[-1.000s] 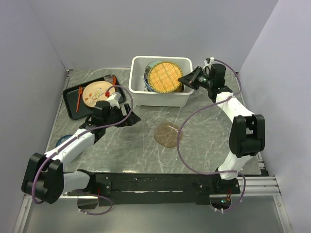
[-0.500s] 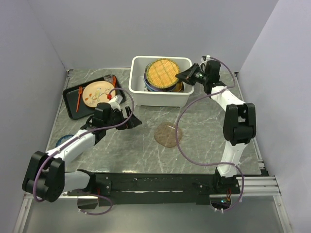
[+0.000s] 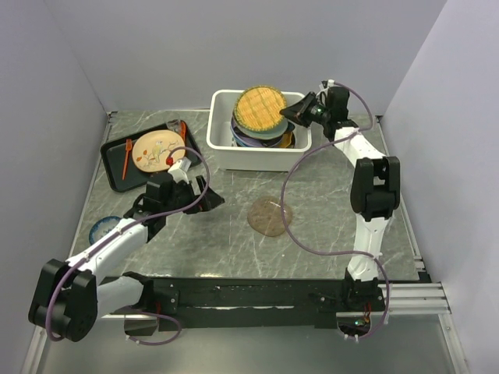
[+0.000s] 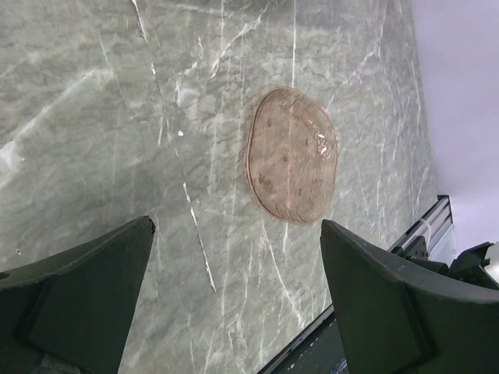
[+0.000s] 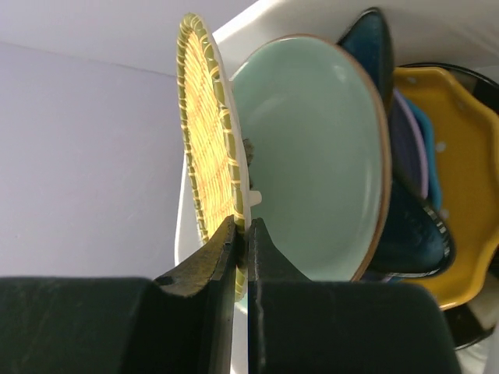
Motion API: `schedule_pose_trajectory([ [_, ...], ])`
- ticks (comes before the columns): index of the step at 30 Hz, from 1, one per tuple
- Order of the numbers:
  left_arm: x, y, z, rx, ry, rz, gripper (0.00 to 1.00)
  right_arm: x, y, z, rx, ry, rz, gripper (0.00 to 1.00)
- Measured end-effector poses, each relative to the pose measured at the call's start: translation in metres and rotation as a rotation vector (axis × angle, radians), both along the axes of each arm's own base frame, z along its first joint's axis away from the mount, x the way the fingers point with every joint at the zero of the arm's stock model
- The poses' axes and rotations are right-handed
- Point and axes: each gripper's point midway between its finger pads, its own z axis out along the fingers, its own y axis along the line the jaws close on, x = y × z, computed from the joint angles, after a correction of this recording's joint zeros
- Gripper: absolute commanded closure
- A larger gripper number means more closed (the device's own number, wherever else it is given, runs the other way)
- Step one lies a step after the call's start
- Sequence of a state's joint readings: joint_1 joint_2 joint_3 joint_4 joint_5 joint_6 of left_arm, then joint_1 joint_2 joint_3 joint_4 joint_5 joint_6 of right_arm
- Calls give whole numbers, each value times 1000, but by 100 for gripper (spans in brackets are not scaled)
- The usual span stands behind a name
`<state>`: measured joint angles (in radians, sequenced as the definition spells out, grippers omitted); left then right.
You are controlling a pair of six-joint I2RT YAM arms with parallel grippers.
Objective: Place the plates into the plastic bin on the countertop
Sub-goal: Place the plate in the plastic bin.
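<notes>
The right gripper (image 3: 288, 115) is pinched tight on the rim of a yellow woven-pattern plate (image 3: 260, 109), holding it tilted over the white bin (image 3: 257, 160) at the back of the countertop (image 3: 203, 241), just above the other plates stacked inside, a pale green plate (image 5: 320, 156) nearest it. The left gripper (image 3: 209, 195) hangs over the bare countertop with its jaws spread wide and nothing between them, near a brownish see-through plate (image 3: 270, 216) lying flat in the middle. A beige flowered plate (image 3: 153, 149) sits on a black tray (image 3: 115, 175) at the left.
</notes>
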<state>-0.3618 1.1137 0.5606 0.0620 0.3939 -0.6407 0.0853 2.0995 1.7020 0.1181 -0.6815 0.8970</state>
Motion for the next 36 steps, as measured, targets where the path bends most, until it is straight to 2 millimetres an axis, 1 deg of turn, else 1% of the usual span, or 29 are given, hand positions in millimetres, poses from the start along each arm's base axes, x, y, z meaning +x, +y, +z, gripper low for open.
schedule_pose_trajectory([
  [2, 0, 0, 1, -1, -1, 4, 7, 3, 0, -9, 0, 17, 0, 90],
  [3, 0, 0, 1, -2, -1, 4, 7, 3, 0, -16, 1, 34, 0, 84],
  [4, 0, 0, 1, -2, 0, 5, 7, 3, 1, -20, 2, 48, -1, 73],
  [5, 1, 0, 0, -3, 2, 6, 7, 3, 1, -24, 5, 60, -2, 69],
  [6, 1, 0, 0, -3, 4, 5, 7, 3, 1, -26, 6, 68, 0, 66],
  [7, 1, 0, -2, -3, 7, 5, 7, 1, 3, -28, 6, 72, 5, 58],
  [9, 1, -1, -6, 2, 21, 3, 7, 0, 4, -29, 8, 73, 11, 52],
  [10, 2, -1, -9, 5, 29, 2, 7, -1, 4, -28, 10, 71, 15, 46],
  [13, 3, -2, -17, 11, 51, -1, 7, -4, 6, -31, 3, 65, 27, 36],
  [16, 6, -5, -21, 4, 53, -11, 7, -9, 10, -28, -11, 54, 37, 30],
  [18, 7, -9, -23, -2, 53, -25, 8, -14, 11, -27, -24, 58, 39, 29],
  [20, 8, -14, -26, -6, 53, -41, 8, -19, 9, -24, -42, 53, 32, 24],
  [21, 7, -18, -30, -6, 59, -52, 9, -21, 7, -22, -49, 54, 26, 20],
  [24, 4, -30, -40, -12, 79, -91, 12, -28, 2, -15, -77, 47, 8, 13],
  [27, 0, -42, -50, -19, 108, -122, 14, -33, -4, -6, -107, 38, -13, 11],
  [30, -1, -56, -58, -16, 124, -158, 14, -36, -8, 3, -134, 15, -30, 9],
  [33, 1, -68, -58, -13, 120, -181, 14, -45, -11, 6, -149, 15, -35, 8],
  [36, 5, -77, -53, -15, 107, -195, 15, -50, -13, 10, -160, 10, -41, 8],
])
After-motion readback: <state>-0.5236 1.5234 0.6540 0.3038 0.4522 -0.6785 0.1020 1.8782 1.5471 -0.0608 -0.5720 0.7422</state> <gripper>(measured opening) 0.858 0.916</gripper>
